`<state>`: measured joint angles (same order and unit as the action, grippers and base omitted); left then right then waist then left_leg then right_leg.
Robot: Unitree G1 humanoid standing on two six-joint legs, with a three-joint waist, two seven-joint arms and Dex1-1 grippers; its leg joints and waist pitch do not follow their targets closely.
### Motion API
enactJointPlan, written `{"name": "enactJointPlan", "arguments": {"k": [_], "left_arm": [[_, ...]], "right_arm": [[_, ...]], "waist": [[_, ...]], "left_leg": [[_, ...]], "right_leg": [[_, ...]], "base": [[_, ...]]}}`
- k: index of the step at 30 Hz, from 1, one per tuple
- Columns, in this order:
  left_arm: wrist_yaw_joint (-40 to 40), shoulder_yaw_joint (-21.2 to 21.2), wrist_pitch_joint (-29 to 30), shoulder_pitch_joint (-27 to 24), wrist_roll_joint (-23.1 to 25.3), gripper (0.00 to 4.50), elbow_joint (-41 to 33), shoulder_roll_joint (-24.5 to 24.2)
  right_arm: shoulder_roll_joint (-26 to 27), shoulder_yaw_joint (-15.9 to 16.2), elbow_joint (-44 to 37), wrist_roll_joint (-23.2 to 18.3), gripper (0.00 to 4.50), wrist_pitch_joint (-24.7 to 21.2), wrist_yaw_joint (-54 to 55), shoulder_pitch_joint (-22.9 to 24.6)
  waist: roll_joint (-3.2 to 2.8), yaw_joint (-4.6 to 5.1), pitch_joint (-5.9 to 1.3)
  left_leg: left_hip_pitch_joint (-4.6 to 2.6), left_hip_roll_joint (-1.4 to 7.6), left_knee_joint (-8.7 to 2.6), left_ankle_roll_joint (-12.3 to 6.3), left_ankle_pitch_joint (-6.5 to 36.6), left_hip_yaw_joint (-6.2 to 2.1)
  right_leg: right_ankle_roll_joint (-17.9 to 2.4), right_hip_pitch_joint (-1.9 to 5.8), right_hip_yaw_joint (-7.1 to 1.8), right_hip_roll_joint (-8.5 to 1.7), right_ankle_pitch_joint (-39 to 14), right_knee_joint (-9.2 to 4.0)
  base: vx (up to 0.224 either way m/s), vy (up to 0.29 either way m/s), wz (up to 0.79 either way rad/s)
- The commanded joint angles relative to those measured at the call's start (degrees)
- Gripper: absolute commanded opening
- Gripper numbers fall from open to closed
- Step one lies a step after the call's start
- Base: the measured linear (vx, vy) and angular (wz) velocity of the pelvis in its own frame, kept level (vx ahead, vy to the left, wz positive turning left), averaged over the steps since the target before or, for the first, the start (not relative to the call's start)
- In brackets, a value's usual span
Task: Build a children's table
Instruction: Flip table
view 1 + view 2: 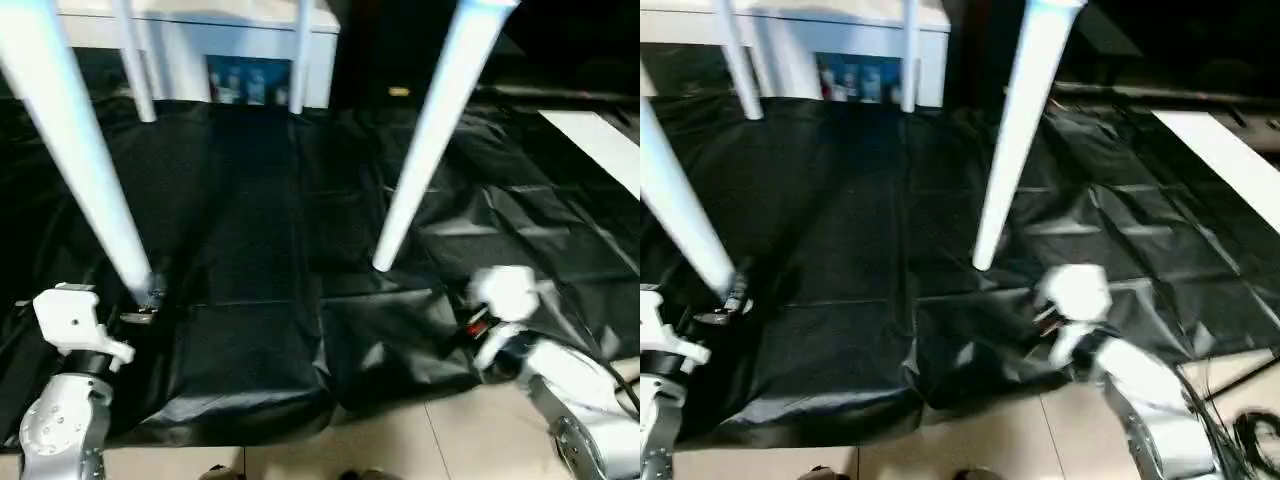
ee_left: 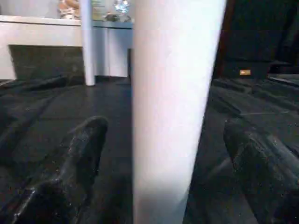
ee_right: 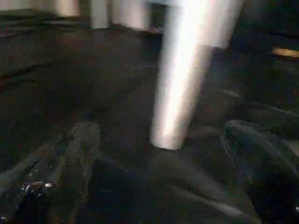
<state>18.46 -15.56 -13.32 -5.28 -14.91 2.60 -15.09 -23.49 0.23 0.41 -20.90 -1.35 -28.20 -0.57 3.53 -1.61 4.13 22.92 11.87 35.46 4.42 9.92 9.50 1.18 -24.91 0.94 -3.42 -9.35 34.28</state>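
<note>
The all-white plastic children's table stands upright on its four long tapered tube legs upon a creased black plastic sheet spread over the floor. The left tool is open: its two black fingers stand wide apart, with the near-left white leg rising between them, a gap visible on each side. From the head cameras this leg slants down to the sheet just ahead of the left tool's white wrist housing. The right tool is likewise open, fingers spread, and the foot of the near-right white leg lies just beyond them, untouched. The two far legs stand well ahead of both tools, before a white cabinet.
</note>
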Motion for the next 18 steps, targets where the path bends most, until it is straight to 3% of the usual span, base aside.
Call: {"name": "enactJointPlan", "arguments": {"k": [1, 4, 6, 8, 10, 12, 13, 14, 16, 18], "left_arm": [[0.53, 0.87, 1.03, 0.9, -0.13, 4.43, 0.22, -0.14], [0.23, 1.12, 1.37, 1.86, 0.47, 4.43, 0.8, -0.34], [-0.05, 1.16, 1.83, 2.77, 0.87, 4.43, 1.44, -0.51], [-0.23, 1.15, 2.15, 3.2, 1.2, 4.43, 1.73, -0.75], [-0.42, 0.99, 2.57, 4.08, 1.51, 4.43, 2.44, -1.25], [-0.77, 0.36, 3.05, 4.39, 1.74, 4.43, 2.8, -2.0], [-0.77, 0.36, 3.05, 4.39, 1.74, 4.43, 2.8, -2.0], [-0.96, 0.25, 3.31, 4.28, 1.99, 4.43, 2.72, -2.25], [-0.9, -0.05, 3.54, 4.04, 1.79, 4.43, 2.39, -2.64], [-0.88, -0.3, 3.94, 3.93, 1.76, 4.43, 2.11, -3.01]], "right_arm": [[-0.1, -2.88, 1.12, -0.26, 4.5, 0.23, 2.18, -2.14], [-0.27, -3.36, 4.36, -0.39, 4.5, -0.48, 2.03, -5.95], [0.35, -2.76, 9.53, -0.87, 4.5, 0.64, -0.56, -10.0], [0.73, -2.37, 12.44, -0.68, 4.5, 1.26, -2.24, -12.18], [1.64, -1.92, 18.68, 0.74, 4.5, 2.96, -4.44, -16.88], [2.85, -2.19, 27.46, 2.6, 4.5, 5.13, -3.46, -23.89], [2.85, -2.19, 27.46, 2.6, 4.5, 5.13, -3.46, -23.89], [3.22, -2.32, 29.9, 2.84, 4.5, 5.43, -3.27, -25.82], [4.03, -2.6, 34.21, 2.53, 4.5, 5.77, -4.3, -29.12], [5.03, -2.61, 38.33, 1.87, 4.5, 5.87, -7.04, -32.26]], "waist": [[-1.16, 0.32, -2.62], [-1.38, 0.71, -2.55], [-1.57, 0.99, -2.43], [-1.5, 1.31, -2.57], [-1.51, 1.31, -2.52], [-1.36, 1.59, -2.57], [-1.48, 1.62, -2.51], [-1.74, 1.47, -2.4], [-1.43, 1.47, -2.1], [-1.68, 1.48, -1.93]], "left_leg": [[-1.54, 0.36, -5.73, 1.61, 31.11, -1.03], [-1.49, 0.23, -5.8, 1.59, 31.54, -0.96], [-1.96, 0.11, -5.5, 1.45, 32.72, -0.85], [-1.87, -0.03, -5.36, 1.45, 32.6, -0.96], [-2.28, 0.05, -5.2, 1.18, 32.86, -0.84], [-1.95, 0.01, -5.26, 1.01, 31.85, -0.95], [-1.89, 0.02, -5.32, 1.0, 31.65, -0.98], [-2.2, 0.16, -5.3, 0.98, 31.98, -0.8], [-2.38, 0.08, -5.3, 0.82, 32.59, -0.7], [-2.82, 0.2, -5.26, 0.71, 34.01, -0.74]], "right_leg": [[-2.22, 1.38, -0.29, -1.97, -30.26, -5.64], [-3.11, 1.52, -0.12, -1.93, -29.15, -5.56], [-3.27, 1.08, -0.04, -2.0, -31.15, -5.88], [-3.12, 1.43, 0.19, -2.1, -32.45, -6.04], [-3.85, 0.97, 0.2, -2.08, -32.41, -6.18], [-5.2, 1.49, 0.49, -2.25, -31.73, -5.8], [-5.5, 1.58, 0.52, -2.24, -31.36, -5.7], [-5.85, 1.32, 0.44, -2.22, -30.82, -5.79], [-6.04, 1.09, 0.52, -2.1, -31.19, -5.9], [-6.47, 0.88, 0.78, -2.23, -31.87, -6.14]], "base": [[0.0, 0.0, 0.0], [0.0, 0.0, 0.0], [0.0, 0.0, 0.0], [0.0, 0.0, 0.0], [0.0, 0.0, 0.0], [0.0, 0.0, 0.0], [0.0, 0.0, 0.0], [0.0, 0.0, 0.0], [0.0, 0.0, 0.0], [0.0, 0.0, 0.0]]}}
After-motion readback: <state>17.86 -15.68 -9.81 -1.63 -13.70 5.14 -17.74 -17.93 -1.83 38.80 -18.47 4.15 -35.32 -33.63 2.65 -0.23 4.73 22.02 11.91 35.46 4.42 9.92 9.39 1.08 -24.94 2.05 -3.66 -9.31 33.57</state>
